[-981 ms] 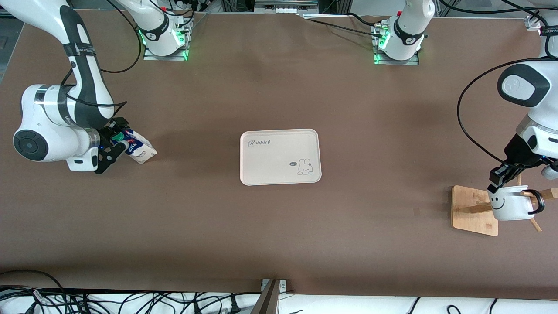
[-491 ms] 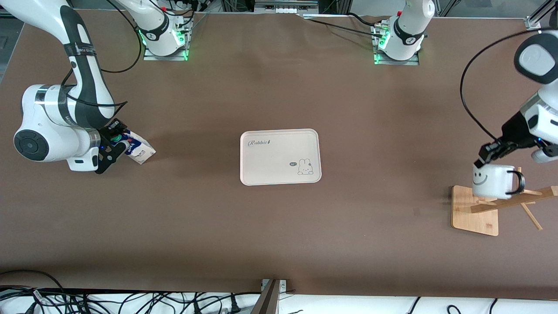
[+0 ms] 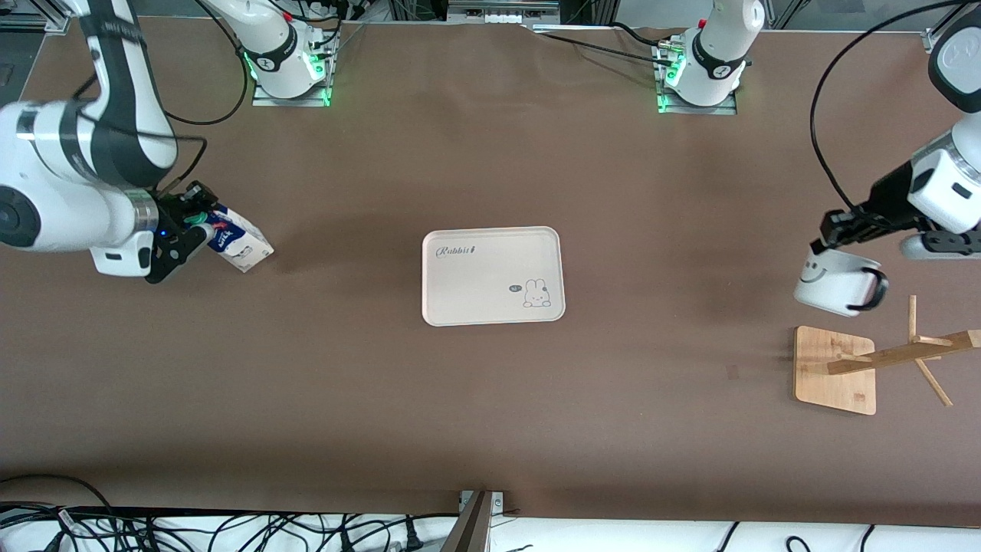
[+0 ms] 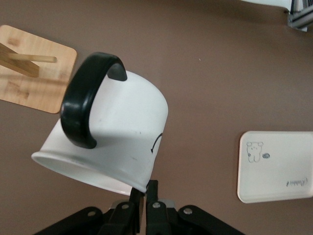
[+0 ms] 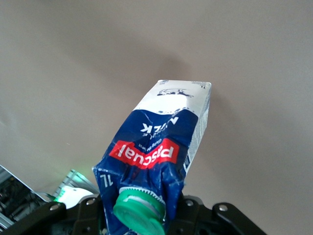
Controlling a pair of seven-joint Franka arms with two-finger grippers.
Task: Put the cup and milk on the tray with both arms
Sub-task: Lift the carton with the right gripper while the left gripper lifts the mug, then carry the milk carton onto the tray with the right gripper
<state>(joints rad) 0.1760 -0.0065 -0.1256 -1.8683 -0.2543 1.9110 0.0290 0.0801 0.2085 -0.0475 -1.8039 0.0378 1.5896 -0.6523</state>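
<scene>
Two things are held at this moment, and neither is on the cream rectangular tray with rounded corners and a small bunny drawing (image 3: 493, 276), which lies bare in the middle of the brown worktop (image 3: 490, 399). Toward the left arm's end of the worktop from this tray, the left tool (image 3: 831, 230) pinches the rim of the white mug with a black smiley face and a black loop handle (image 3: 835, 282); the mug hangs tilted in the air, not over the tray, above the worktop near the square wooden rack with its pegs (image 3: 866, 368). The rim grip seems chosen because the handle was on a peg, and it leaves the bottom free for setting down. Toward the right arm's end of the worktop from the tray, the right tool (image 3: 188, 230) is closed on the top of the small dark blue and white milk carton with red print and a round green cap (image 3: 237, 245), just at the cap. The carton leans, its lower end toward the tray; I cannot tell if this end touches the worktop. I judge that holding it at the top keeps the flat base free, so it can stand upright on the tray. Both arms have the whole way to the tray ahead.
</scene>
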